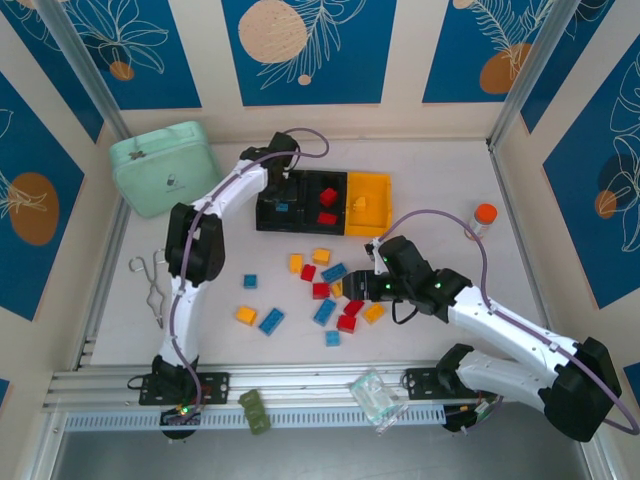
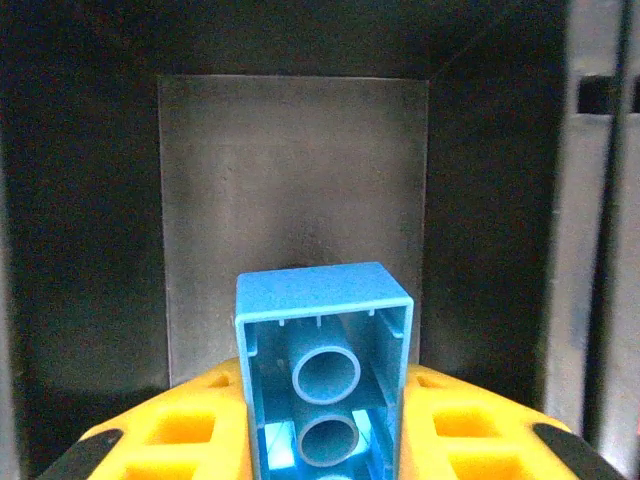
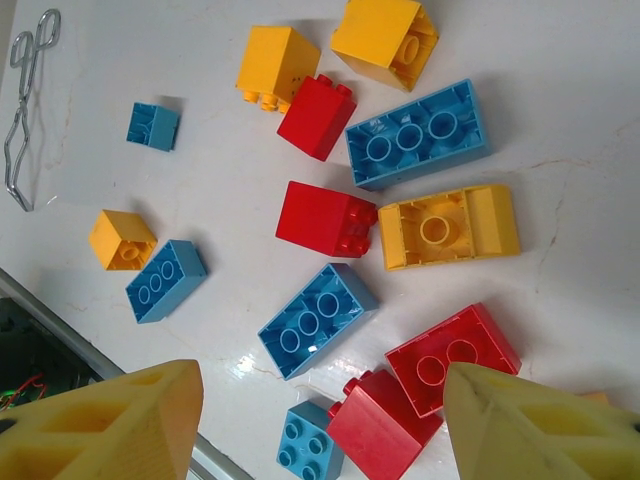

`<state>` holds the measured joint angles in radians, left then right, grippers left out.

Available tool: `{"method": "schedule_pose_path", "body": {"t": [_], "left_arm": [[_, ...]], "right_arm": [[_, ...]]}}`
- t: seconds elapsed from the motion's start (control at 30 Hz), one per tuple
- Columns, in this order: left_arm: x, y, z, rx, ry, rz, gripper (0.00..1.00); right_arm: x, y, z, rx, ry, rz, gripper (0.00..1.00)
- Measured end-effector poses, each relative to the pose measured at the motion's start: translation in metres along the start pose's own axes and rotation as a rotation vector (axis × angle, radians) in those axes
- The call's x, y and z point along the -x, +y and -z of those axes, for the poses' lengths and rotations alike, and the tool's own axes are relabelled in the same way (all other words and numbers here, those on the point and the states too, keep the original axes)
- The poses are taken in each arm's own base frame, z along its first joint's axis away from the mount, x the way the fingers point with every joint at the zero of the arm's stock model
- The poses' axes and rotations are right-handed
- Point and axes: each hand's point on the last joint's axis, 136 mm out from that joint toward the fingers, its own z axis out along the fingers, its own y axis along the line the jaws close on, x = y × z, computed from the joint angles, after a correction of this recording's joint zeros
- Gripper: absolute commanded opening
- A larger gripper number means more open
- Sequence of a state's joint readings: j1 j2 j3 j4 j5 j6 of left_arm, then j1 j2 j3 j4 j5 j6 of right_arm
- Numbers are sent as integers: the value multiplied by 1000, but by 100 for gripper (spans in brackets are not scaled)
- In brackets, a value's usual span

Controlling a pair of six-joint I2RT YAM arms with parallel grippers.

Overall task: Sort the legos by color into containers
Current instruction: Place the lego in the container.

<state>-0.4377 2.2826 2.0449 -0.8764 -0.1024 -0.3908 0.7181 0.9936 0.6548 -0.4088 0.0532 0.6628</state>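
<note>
The containers stand in a row at the back: two black bins and a yellow bin. My left gripper hangs over the left black bin, shut on a blue lego seen from its hollow underside between the yellow fingers, above the bin's dark floor. Red legos lie in the middle bin and a yellow one in the yellow bin. My right gripper is open above the loose pile, over a long blue lego and red legos.
A mint-green case sits at the back left and metal tongs lie on the left. An orange-capped bottle stands at the right. A dark green brick and a clear packet rest on the front rail.
</note>
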Motion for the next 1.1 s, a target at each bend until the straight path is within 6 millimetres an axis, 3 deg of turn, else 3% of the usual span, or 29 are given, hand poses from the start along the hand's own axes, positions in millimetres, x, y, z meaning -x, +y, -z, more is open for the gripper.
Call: {"method": "schedule_pose_path", "body": {"t": [0.23, 0.57, 0.77, 0.9, 1.1], "left_arm": [[-6, 3, -13, 12, 29, 1, 27], [0, 2, -9, 7, 13, 5, 48], [-5, 4, -7, 10, 20, 3, 51], [-8, 6, 4, 6, 16, 4, 51], [-23, 8, 45, -43, -17, 6, 55]], "right_arm": [[3, 2, 1, 2, -3, 1, 65], [5, 3, 2, 3, -9, 3, 65], [7, 5, 3, 5, -13, 4, 65], [13, 6, 6, -3, -35, 6, 65], [13, -4, 11, -61, -46, -1, 66]]}}
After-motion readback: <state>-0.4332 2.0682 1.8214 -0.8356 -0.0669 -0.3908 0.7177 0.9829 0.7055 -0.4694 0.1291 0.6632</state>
